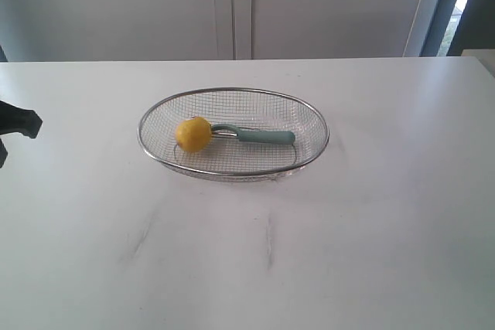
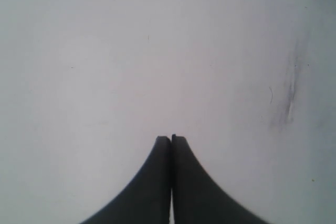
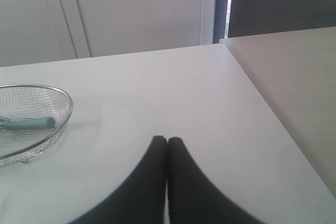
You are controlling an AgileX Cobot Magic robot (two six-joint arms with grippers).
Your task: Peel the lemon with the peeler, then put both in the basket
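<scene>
The wire mesh basket (image 1: pixel 309 117) stands in the middle of the white table. Inside it the yellow lemon (image 1: pixel 192 134) lies at the left, and the teal peeler (image 1: pixel 263 136) rests beside it, its head against the lemon. My left gripper (image 2: pixel 171 138) is shut and empty over bare table, far left of the basket; only a dark tip of it (image 1: pixel 19 121) shows in the exterior view. My right gripper (image 3: pixel 167 139) is shut and empty, off to the basket's right. In the right wrist view the basket rim (image 3: pixel 67 99) and the peeler handle (image 3: pixel 32 123) show.
Faint grey scuff marks (image 1: pixel 268 241) streak the table in front of the basket. A second, beige table surface (image 3: pixel 294 72) adjoins the white one on the right. A pale wall with panel seams stands behind the table.
</scene>
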